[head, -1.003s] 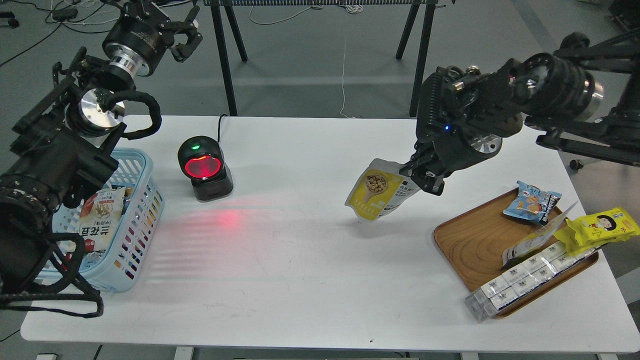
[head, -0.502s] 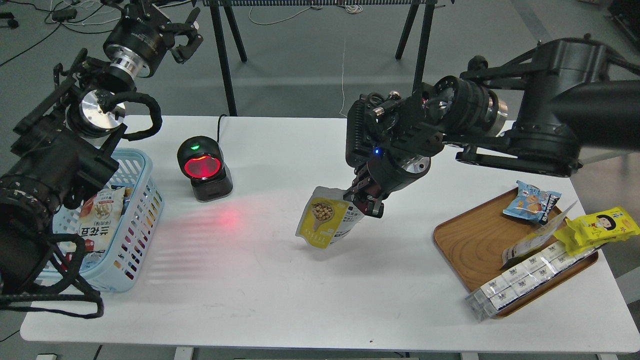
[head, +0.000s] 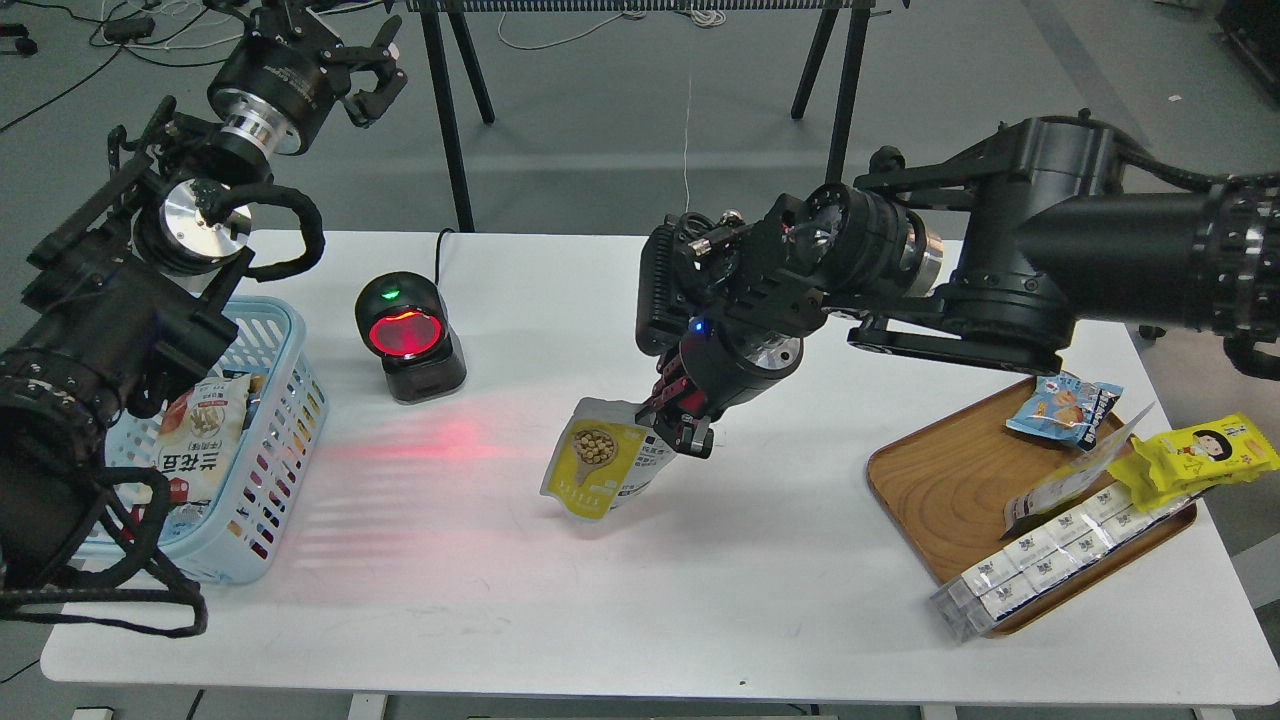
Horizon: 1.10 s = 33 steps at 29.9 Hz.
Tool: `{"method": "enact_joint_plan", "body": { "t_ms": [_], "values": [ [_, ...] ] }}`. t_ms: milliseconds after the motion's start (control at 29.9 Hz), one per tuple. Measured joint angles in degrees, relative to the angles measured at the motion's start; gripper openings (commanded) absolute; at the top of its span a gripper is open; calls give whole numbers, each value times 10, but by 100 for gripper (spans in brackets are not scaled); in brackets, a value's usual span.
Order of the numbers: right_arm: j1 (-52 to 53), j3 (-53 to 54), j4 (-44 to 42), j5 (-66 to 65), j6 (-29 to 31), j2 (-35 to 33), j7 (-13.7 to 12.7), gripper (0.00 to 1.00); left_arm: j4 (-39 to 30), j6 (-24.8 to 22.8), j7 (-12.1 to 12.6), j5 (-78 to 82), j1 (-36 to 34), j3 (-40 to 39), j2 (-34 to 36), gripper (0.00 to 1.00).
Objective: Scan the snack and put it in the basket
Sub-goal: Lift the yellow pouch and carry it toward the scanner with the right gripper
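One white table (head: 620,600), grey floor, right fingers (head: 683,428) grasping snack (head: 597,458), left fingers (head: 372,72) seemingly spread.

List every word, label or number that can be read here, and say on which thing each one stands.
Nothing can be quoted with certainty.
White-and-red packet in the basket: large dark Korean characters, too blurred to spell out.
Snack in the right gripper: small print, unreadable.
Yellow packet, blue packet, white boxes: print too small.
Scanner: no text seen.
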Motion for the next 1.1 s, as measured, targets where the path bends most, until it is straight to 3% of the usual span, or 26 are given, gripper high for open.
{"method": "enact_joint_plan", "body": {
  "t_ms": [401, 1003, 1104],
  "values": [
    [-21, 4, -48, 1, -3, 41, 0, 2, 0, 0, 0, 0, 0, 0, 0, 100],
    [-22, 4, -50, 0, -3, 43, 0, 3, 0, -1, 0, 0, 1, 1, 1, 100],
    [-22, 4, -50, 0, -3, 41, 0, 15, 0, -2, 0, 0, 0, 1, 1, 100]
  ]
}}
